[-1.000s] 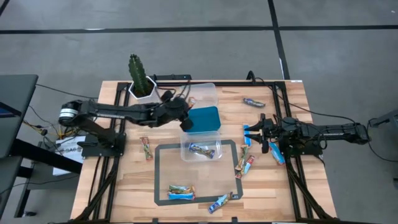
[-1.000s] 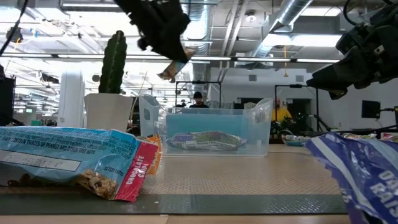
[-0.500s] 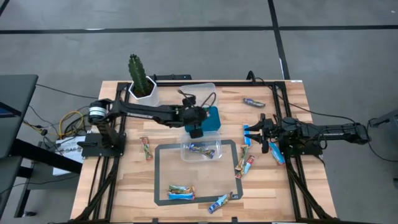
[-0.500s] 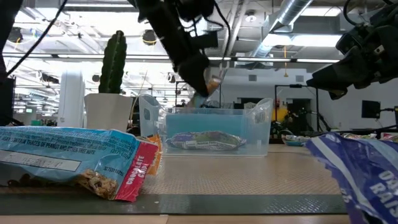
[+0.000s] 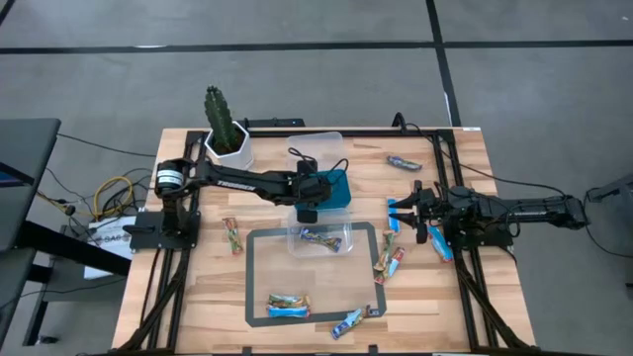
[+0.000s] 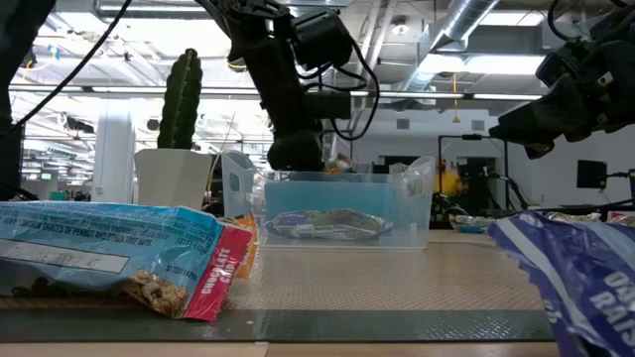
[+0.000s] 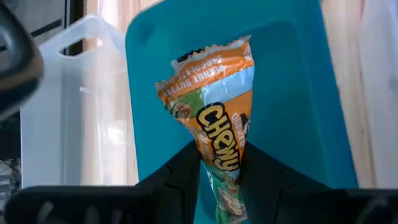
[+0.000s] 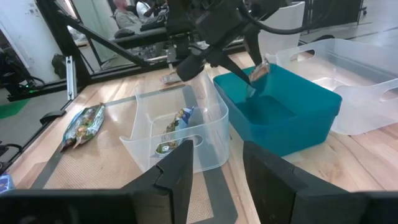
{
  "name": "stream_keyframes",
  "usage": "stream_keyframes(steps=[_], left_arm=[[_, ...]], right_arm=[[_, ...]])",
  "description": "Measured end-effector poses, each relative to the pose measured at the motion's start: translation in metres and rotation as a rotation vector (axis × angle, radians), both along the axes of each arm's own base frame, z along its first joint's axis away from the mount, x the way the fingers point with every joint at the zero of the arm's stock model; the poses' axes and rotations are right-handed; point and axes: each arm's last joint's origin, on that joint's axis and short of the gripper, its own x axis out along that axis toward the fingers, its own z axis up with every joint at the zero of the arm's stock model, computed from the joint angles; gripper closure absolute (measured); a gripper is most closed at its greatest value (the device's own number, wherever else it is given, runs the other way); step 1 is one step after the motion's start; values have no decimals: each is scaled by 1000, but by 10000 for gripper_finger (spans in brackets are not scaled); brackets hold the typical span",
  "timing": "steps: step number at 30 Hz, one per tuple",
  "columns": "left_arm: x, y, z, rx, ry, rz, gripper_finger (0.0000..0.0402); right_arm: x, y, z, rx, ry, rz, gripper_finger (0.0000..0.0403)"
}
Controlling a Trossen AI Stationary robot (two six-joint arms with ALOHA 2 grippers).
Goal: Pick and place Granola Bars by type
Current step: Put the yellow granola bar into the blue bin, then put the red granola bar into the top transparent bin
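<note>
The blue tub (image 5: 329,188) stands near the middle of the table's far half, just beside the clear tub (image 5: 320,235). The left gripper (image 7: 219,163) hangs directly above the blue tub and pinches an orange granola bar (image 7: 214,118) by one end. The bar's long axis points down into the tub, so the drop looks straight. The right gripper (image 5: 409,212) waits near the table's right edge, fingers spread.
</note>
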Motion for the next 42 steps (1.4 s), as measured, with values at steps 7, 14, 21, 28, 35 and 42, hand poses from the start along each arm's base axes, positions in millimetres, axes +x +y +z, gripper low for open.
stream_keyframes(steps=[7, 14, 21, 28, 35, 42], left_arm=[[-1, 0, -1, 3, 15, 4, 293], [-1, -1, -1, -9, 0, 28, 258], [-2, -11, 6, -49, -50, 73, 251], [-25, -25, 44, -138, -128, 193, 251], [-64, -42, 79, -246, -155, 372, 251], [-104, -67, 100, -250, -148, 560, 251]], right_arm=[[0, 0, 0, 0, 0, 0, 270], [0, 0, 0, 0, 1, 0, 268], [0, 0, 0, 0, 0, 0, 270], [0, 0, 0, 0, 1, 0, 270], [0, 0, 0, 0, 0, 0, 268], [0, 0, 0, 0, 1, 0, 270]])
